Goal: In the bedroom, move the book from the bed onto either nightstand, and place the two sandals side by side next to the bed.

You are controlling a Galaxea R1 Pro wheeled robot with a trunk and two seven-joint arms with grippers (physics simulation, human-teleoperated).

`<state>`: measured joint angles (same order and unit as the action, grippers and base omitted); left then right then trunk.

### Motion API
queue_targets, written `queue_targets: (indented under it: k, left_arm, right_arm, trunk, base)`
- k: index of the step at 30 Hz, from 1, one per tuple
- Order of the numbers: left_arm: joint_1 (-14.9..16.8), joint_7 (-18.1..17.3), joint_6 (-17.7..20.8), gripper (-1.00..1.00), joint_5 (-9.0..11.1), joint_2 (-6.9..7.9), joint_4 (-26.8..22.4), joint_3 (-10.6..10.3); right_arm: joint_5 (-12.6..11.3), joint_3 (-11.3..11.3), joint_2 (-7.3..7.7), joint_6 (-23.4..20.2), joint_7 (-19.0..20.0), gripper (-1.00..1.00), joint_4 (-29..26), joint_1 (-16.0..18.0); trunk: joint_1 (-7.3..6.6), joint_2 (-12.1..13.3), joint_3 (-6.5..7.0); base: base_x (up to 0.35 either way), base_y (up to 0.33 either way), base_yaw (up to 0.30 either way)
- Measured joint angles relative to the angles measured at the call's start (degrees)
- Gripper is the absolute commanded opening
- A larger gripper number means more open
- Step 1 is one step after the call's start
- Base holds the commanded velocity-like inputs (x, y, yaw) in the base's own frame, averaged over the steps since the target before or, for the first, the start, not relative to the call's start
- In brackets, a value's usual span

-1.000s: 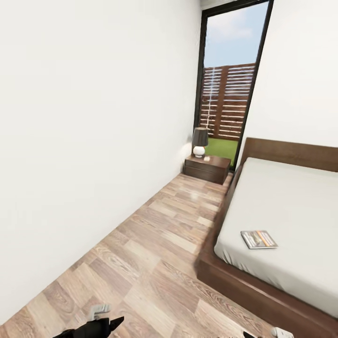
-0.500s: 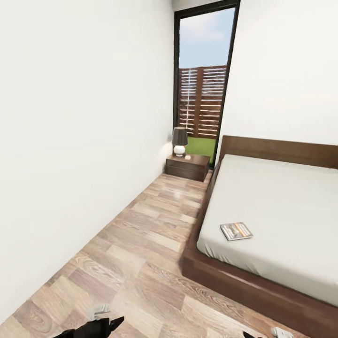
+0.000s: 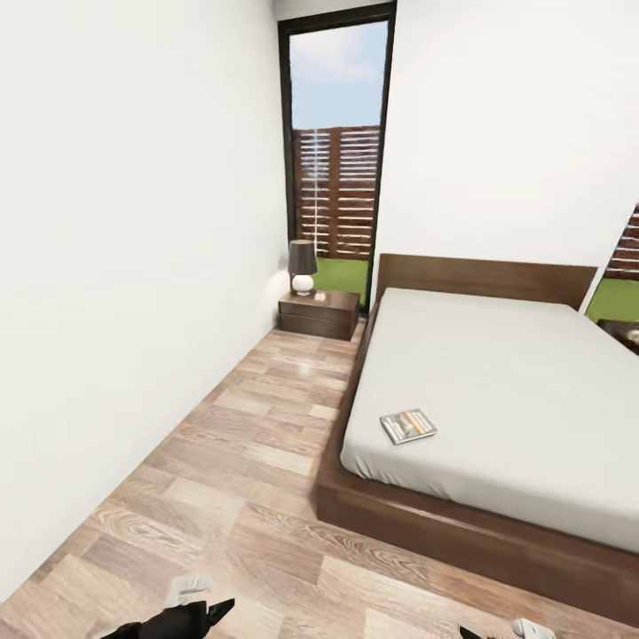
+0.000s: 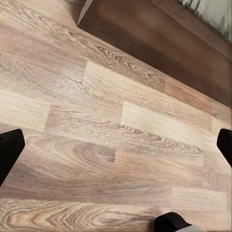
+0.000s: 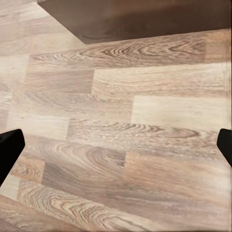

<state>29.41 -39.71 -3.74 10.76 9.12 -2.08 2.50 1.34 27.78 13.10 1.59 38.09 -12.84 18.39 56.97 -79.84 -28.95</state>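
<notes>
The book (image 3: 408, 426) is seen lying flat on the bed (image 3: 497, 390), near the mattress's left edge toward the foot corner, its long axis skewed to that edge; its cover lettering cannot be read. The nightstand (image 3: 319, 313) is set against the wall beside the headboard. The left gripper (image 4: 116, 145) and right gripper (image 5: 116, 145) are shown with fingers spread over bare floor (image 3: 231, 479), the tips in view at the side edges.

My head view crops the bed (image 3: 497, 373) at the right edge. The book (image 3: 408, 425) cover lettering is too small to read. A second nightstand (image 3: 624, 332) is mostly cut off. Both grippers sit clipped at the bottom edge.
</notes>
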Motion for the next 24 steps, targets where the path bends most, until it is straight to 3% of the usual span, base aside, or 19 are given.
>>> queue_targets:
  k: [24]
  left_arm:
    - [0.00,0.00,0.00,1.00,0.00,0.00,0.00,0.00]
  right_arm:
    - [0.00,0.00,-0.02,0.01,-0.01,1.00,0.00,0.00]
  trunk:
    - [0.00,0.00,0.00]
  base:
    - [0.000,0.000,-0.283]
